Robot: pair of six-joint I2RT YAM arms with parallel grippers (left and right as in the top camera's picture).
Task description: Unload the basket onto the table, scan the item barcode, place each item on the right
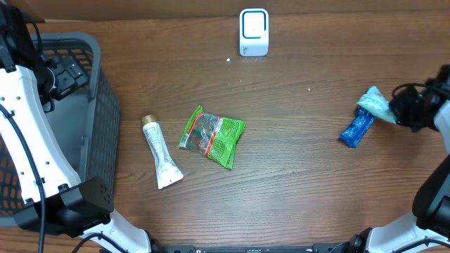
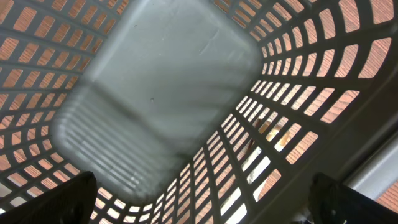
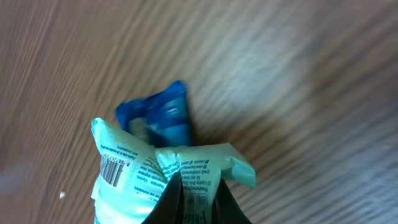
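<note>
2 packets, blue + teal, right side of table, teal one pinched in R gripper (image 3: 189,194), jaws narrow on it, barcode (image 3: 112,172) showing | L gripper (image 2: 205,205) wide open over grey basket (image 1: 105,123), left | white scanner (image 1: 254,31) far center | 1 tube (image 1: 162,153) + 1 green bag (image 1: 211,136) mid-table

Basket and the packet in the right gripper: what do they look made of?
Basket: grey moulded plastic, matte, judging by its slotted lattice walls. Packet: thin printed plastic film, slightly glossy, judging by its creases and crimped edge; possibly foil-lined, can't tell.
</note>
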